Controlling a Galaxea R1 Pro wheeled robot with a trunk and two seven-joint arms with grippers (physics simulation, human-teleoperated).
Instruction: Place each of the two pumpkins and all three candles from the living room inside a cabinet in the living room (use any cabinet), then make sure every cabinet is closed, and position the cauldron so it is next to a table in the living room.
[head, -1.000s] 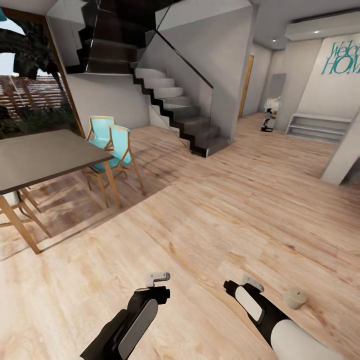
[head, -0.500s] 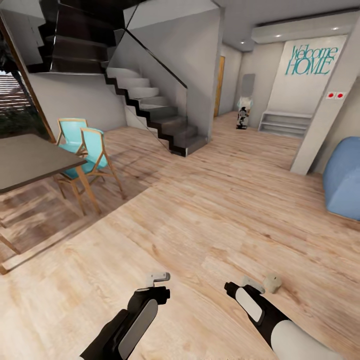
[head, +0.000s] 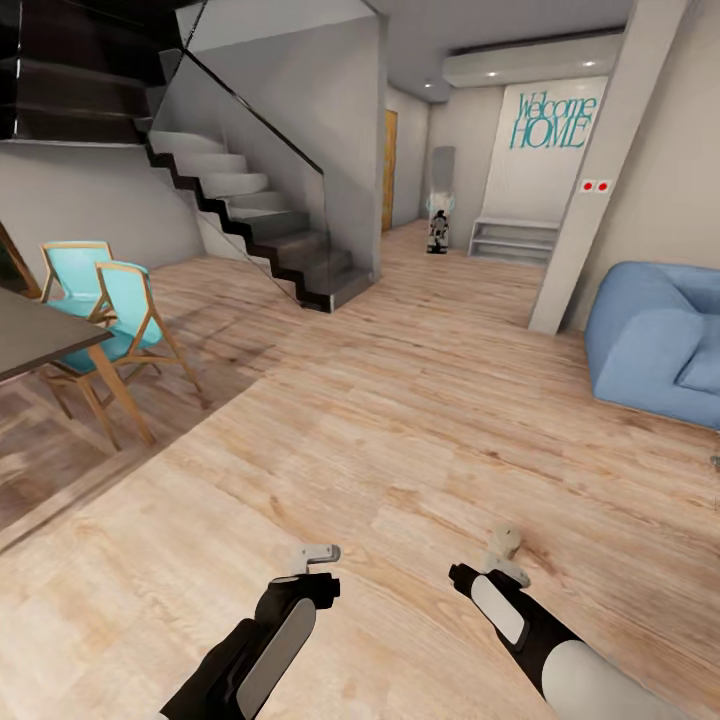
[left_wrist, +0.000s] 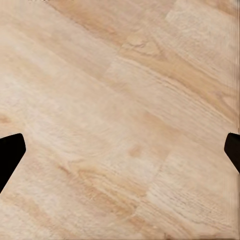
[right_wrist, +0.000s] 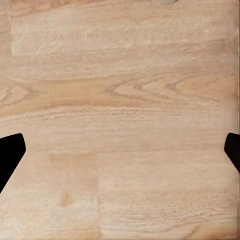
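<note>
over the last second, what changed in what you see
The view swung to the right: the table and chairs slid toward the left edge, and a blue sofa came in. Both arms kept their pose, left pincer and right pincer open over the floor.

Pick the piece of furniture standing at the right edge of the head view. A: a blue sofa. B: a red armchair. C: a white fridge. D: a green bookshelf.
A: the blue sofa stands on the wood floor at the right edge, just beyond the grey pillar.
</note>
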